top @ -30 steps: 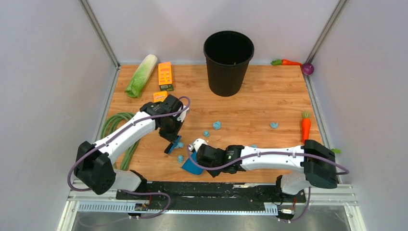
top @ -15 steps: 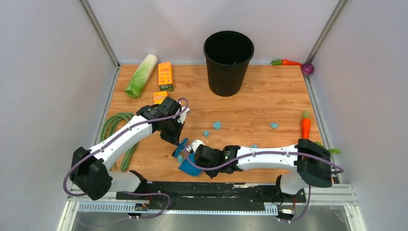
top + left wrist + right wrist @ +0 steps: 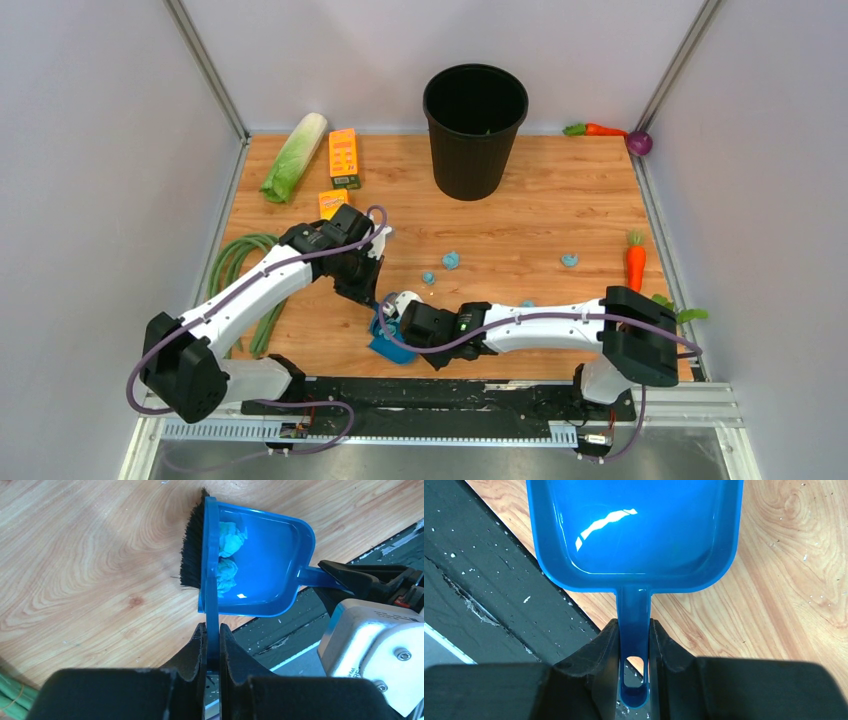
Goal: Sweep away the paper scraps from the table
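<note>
Here, the left end effector (image 3: 211, 630) is clamped on the handle of the blue brush (image 3: 192, 545), whose black bristles press against the mouth of the dustpan (image 3: 272, 550). The right end effector (image 3: 633, 625) grips the pan's handle. Two paper scraps (image 3: 231, 537) lie inside, and others sit loose on the desk (image 3: 560, 200), toward the black bin (image 3: 474, 130).

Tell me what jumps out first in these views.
The blue plastic dustpan, clamped by the right gripper at the near edge of the wooden table, already holds two crumpled teal paper scraps. The left gripper holds a blue black-bristled hand brush against its mouth. A tall black bin stands at the back.
</note>
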### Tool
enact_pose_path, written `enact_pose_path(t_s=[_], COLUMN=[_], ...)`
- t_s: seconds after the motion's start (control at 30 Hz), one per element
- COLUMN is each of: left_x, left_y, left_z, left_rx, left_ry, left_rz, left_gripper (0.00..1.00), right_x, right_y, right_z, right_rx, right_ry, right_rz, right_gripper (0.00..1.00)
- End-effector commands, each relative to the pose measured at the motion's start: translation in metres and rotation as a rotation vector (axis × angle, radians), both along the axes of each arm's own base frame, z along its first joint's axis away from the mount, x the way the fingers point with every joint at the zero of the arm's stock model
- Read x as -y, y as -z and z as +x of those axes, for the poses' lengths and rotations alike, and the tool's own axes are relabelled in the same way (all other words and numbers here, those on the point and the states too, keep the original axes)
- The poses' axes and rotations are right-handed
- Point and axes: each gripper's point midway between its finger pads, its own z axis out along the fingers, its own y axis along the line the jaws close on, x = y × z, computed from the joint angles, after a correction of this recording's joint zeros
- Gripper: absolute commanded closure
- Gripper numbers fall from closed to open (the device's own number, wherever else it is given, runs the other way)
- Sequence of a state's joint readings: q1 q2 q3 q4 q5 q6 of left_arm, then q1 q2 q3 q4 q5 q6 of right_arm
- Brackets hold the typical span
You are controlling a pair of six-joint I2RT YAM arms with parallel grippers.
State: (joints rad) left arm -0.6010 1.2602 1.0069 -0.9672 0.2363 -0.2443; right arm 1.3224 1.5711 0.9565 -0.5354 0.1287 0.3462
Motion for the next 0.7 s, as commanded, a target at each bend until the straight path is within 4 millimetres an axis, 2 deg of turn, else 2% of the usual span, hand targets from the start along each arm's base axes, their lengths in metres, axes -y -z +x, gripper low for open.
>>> enact_pose_path(t_s=[0.0,0.67], left_x=[0.001,0.010], left_y=[0.003,-0.035], left_z=[-0.019,-0.028], left_rx=[-0.073,-0.078], left_ry=[-0.006,-0.053], left_rz=[-0.015,-0.117], left_gripper=[1.00,1.00], right_x=[-0.016,-0.014], right_y=[-0.011,-0.017], right_z=[0.007,0.019], right_rx=[0.012,0.075], right_ry=[0.025,0.101], right_rz=[0.053,0.139], right_gripper=[1.00,1.00])
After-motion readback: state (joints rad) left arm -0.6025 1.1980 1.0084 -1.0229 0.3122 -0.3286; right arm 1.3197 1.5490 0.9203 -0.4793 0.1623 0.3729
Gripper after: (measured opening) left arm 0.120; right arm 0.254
